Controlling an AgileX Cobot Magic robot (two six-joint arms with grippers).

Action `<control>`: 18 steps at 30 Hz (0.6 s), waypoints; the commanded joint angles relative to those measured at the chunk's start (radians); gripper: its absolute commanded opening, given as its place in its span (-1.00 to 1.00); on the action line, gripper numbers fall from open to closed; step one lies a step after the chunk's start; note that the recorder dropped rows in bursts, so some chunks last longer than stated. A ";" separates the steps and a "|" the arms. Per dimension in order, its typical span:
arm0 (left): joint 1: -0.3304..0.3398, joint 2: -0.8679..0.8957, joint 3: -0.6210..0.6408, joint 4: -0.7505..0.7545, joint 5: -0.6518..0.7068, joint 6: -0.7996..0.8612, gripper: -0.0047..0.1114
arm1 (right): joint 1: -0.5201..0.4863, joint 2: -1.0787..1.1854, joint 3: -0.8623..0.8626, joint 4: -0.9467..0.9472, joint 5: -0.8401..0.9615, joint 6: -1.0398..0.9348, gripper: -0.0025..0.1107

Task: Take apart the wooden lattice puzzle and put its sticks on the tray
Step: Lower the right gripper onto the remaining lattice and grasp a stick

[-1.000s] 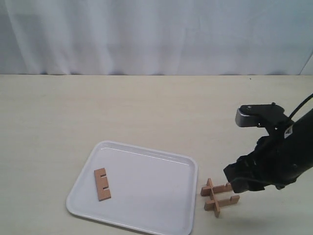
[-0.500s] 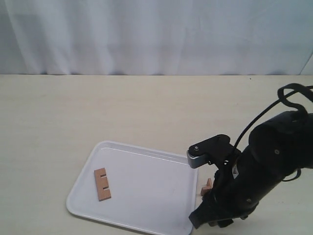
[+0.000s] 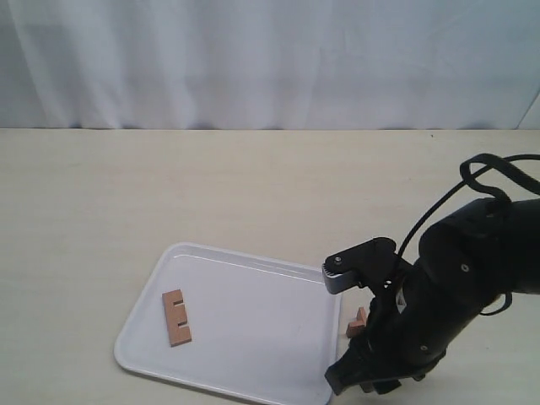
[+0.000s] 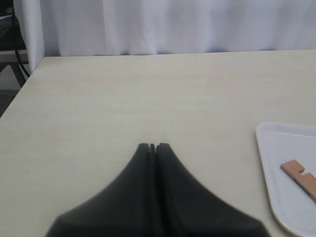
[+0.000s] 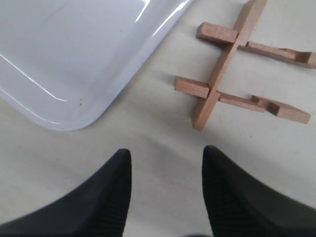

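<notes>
What is left of the wooden lattice puzzle (image 5: 217, 72) lies on the table just off the tray's corner: one stick crossed by two others. My right gripper (image 5: 167, 157) is open and empty, hovering a short way from the puzzle's near end. In the exterior view my right arm (image 3: 439, 304) covers the puzzle, and only a bit of wood (image 3: 358, 321) shows. One loose stick (image 3: 176, 317) lies flat on the white tray (image 3: 253, 337), also seen as a stick (image 4: 301, 175) on the tray (image 4: 276, 168) in the left wrist view. My left gripper (image 4: 152, 146) is shut and empty over bare table.
The tray's rounded corner (image 5: 74, 64) lies close beside the open right fingers. A white curtain (image 3: 270, 59) hangs behind the beige table (image 3: 169, 186). The table's left edge (image 4: 19, 94) shows in the left wrist view.
My right arm has swung from the puzzle's right side to over it, towards the tray, hiding most of the puzzle in the exterior view. The stick on the tray has not moved.
</notes>
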 commanded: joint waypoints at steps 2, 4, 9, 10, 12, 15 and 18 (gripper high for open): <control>0.001 -0.001 0.002 0.003 -0.009 0.001 -0.92 | -0.001 0.011 0.027 -0.007 -0.029 0.020 -0.19; 0.001 -0.001 0.002 0.003 -0.009 0.001 -0.92 | -0.001 0.022 0.035 -0.007 -0.054 0.030 -0.19; 0.001 -0.001 0.002 0.003 -0.009 0.001 -0.92 | -0.001 0.041 0.036 -0.007 -0.080 0.034 -0.19; 0.001 -0.001 0.002 0.003 -0.009 0.001 -0.92 | -0.001 0.045 0.036 -0.007 -0.087 0.037 -0.19; 0.001 -0.001 0.002 0.003 -0.009 0.001 -0.92 | -0.002 0.055 0.036 -0.007 -0.093 0.042 -0.19; 0.001 -0.001 0.002 0.003 -0.009 0.001 -0.92 | -0.002 0.072 0.036 -0.014 -0.103 0.045 -0.19; 0.001 -0.001 0.002 0.003 -0.009 0.001 -0.92 | -0.002 0.074 0.036 -0.014 -0.122 0.051 -0.19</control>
